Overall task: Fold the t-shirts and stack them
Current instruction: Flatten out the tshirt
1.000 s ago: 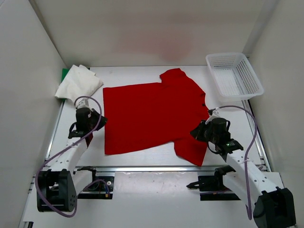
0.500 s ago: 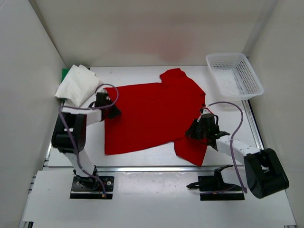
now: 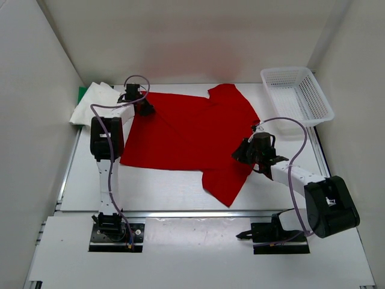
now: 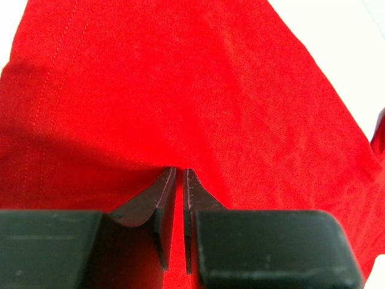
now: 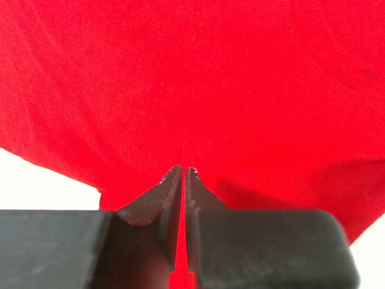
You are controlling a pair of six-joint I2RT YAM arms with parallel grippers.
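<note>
White walls [image 3: 180,36] close in a white worktop [image 3: 180,195]. The red t-shirt [image 3: 186,132] lies spread across its middle, one sleeve pointing at the near edge and the other toward the far right corner, where a white mesh basket [image 3: 289,69] sits. In the far left corner the off-white t-shirt [image 3: 96,102] lies bunched over the green t-shirt [image 3: 81,91], of which only a sliver shows.

The left arm [image 3: 107,141] reaches from its base straight up the left side, then bends right at the elbow. The left fingers [image 3: 144,108] sit on the red shirt's far left corner. From the wrist they are almost together, with a thin strip of red cloth [image 4: 180,78] showing between them.

The right arm [image 3: 289,174] lies low and angles left from its elbow near the right edge. The right fingers [image 3: 242,153] meet the shirt's right side by the near sleeve. They too are nearly closed, with red cloth [image 5: 180,72] in the slit.
</note>
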